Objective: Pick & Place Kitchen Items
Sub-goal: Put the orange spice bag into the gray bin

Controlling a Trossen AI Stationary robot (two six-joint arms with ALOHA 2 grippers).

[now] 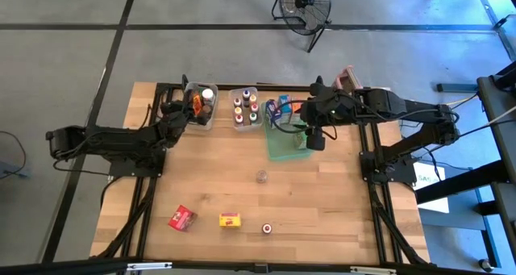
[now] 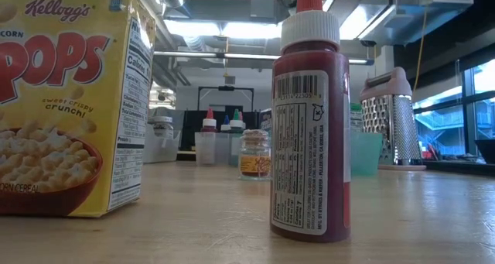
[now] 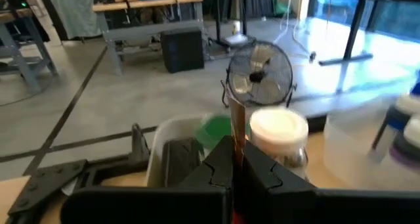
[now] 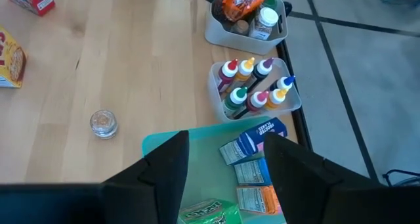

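From above, the left gripper (image 1: pixel 192 106) pinches an orange packet (image 1: pixel 196 103) over the clear bin (image 1: pixel 211 120). The low view shows Corn Pops box (image 2: pixel 66 101) and red bottle (image 2: pixel 309 125). The right gripper (image 4: pixel 226 161) gapes empty above green tray (image 4: pixel 157 144) cartons (image 4: pixel 252 155).

Along the table's (image 1: pixel 322 194) far edge two bins (image 1: pixel 201 106) (image 1: pixel 245 108) and a tray (image 1: pixel 288 142) are set left to right – bottles (image 1: pixel 245 107) in the middle bin, cartons (image 4: pixel 252 161) on the tray; a jar (image 1: pixel 262 177) stands mid-table, with two boxes (image 1: pixel 182 218) (image 1: pixel 230 220) and a bottle (image 1: pixel 266 227) near the front
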